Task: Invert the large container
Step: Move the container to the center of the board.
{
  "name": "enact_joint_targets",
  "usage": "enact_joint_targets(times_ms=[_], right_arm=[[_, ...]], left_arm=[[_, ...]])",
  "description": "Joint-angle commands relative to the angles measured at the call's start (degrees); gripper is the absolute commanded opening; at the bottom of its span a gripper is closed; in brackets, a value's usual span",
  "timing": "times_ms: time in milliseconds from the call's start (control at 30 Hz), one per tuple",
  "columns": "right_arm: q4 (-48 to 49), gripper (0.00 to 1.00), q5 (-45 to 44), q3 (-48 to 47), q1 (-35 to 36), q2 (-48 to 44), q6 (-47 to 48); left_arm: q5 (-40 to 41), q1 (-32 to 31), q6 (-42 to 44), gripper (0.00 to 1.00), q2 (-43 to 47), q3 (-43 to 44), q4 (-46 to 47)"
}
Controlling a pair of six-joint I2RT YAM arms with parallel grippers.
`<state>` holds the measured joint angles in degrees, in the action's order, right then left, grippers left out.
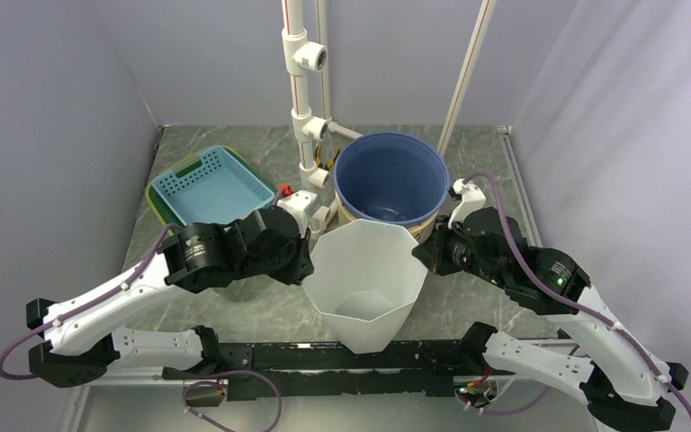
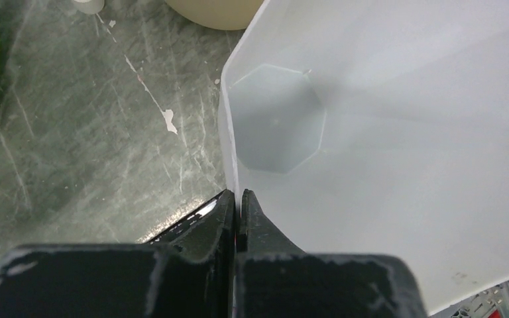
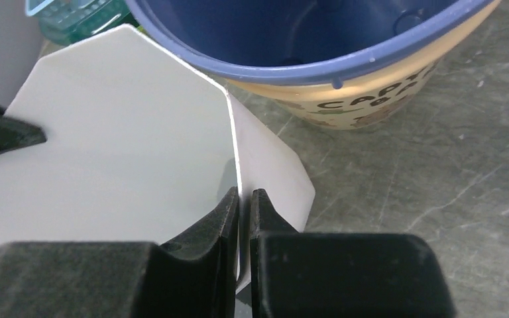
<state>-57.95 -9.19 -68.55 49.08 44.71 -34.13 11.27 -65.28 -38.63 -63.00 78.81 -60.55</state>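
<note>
The large container [image 1: 364, 270] is a white octagonal bin, mouth up and leaning toward the near edge, between both arms. My left gripper [image 1: 309, 270] is shut on its left rim, one finger inside and one outside [image 2: 240, 195]; the bin's inside and octagonal floor [image 2: 282, 119] show beyond. My right gripper [image 1: 423, 256] pinches the right rim, and its jaws [image 3: 245, 193] stand narrowly on either side of the thin wall [image 3: 119, 132]. The left gripper's fingertip [image 3: 6, 132] shows across the bin.
A cream bucket with a blue inside [image 1: 337, 175] stands just behind the bin, close to the right gripper [image 3: 344, 66]. A teal basket [image 1: 211, 184] sits back left. A white pipe stand [image 1: 301, 90] rises at the back centre. Grey walls enclose the marbled table [image 1: 261, 306].
</note>
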Motion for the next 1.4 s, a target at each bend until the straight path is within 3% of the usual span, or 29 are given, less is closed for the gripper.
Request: enact_joint_targets(times_ms=[0,200,667,833,1000,1133,1233,1367], right_arm=[[3.42,0.07,-10.05,0.86,-0.04,2.29,-0.82],[9.04,0.02,-22.28,1.55,-0.08,2.71,2.57],[17.21,0.0,-36.3,6.84,-1.14,1.17,6.52],[19.02,0.0,-31.52,7.79,-5.83,3.12,7.49],[15.18,0.04,-18.89,5.98,-8.08,1.98,6.39],[13.1,0.17,-6.89,5.19,-8.12,-0.74,5.14],[15.24,0.4,3.1,6.16,-8.11,-2.4,5.51],[16.33,0.49,5.63,6.57,-8.1,-3.69,4.24]], left_arm=[[0.56,-0.4,2.28,0.03,-0.06,-1.08,6.61],[5.46,-0.38,5.76,0.03,-5.9,1.46,12.71],[10.79,-0.25,12.59,0.03,-13.1,3.32,22.51],[9.42,2.18,12.26,0.03,-14.71,3.15,23.16],[6.71,2.59,10.26,0.03,-11.0,0.16,22.25],[3.21,2.61,8.06,0.03,-6.12,-5.4,24.23],[1.2,2.61,6.6,0.03,-3.98,-8.31,24.67],[2.33,2.61,4.19,0.03,-2.1,-9.92,22.88]])
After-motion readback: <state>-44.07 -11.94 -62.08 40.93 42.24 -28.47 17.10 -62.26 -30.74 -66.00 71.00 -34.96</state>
